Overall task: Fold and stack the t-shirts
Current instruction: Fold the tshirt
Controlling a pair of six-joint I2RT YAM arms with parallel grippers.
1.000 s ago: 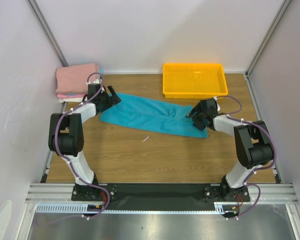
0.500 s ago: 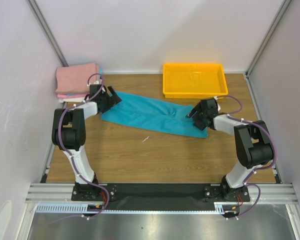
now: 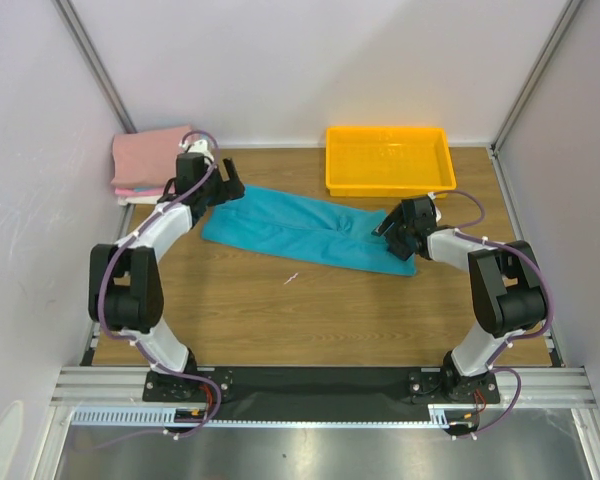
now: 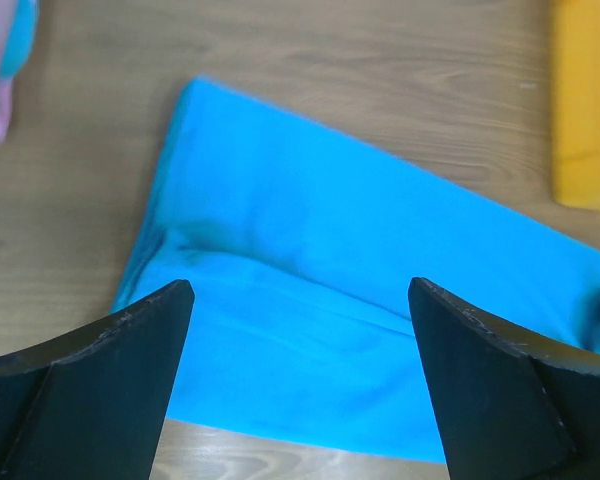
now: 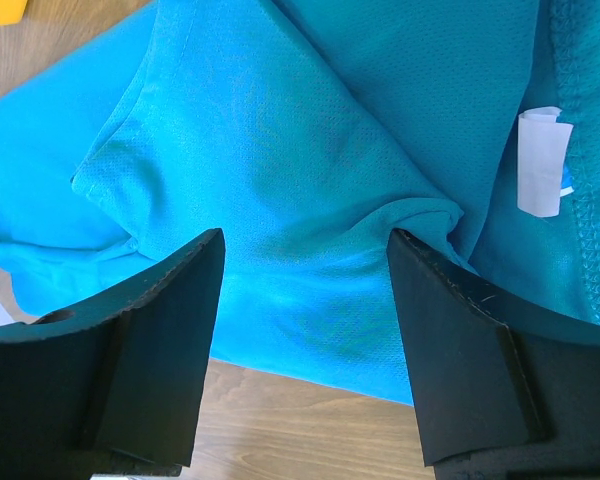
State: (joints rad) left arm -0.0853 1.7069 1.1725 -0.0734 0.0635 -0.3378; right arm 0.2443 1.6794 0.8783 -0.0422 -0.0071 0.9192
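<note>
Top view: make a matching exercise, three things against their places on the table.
Things:
1. teal shirt
2. pink shirts
3. tray

Places:
A. far edge, right of centre
B. far left corner, folded in a stack
C. middle, lying flat in a long strip

Pairs: 1-C, 2-B, 3-A

teal t-shirt (image 3: 300,230): matt knit cloth | table (image 3: 280,320): wood grain | tray (image 3: 388,160): smooth plastic
</note>
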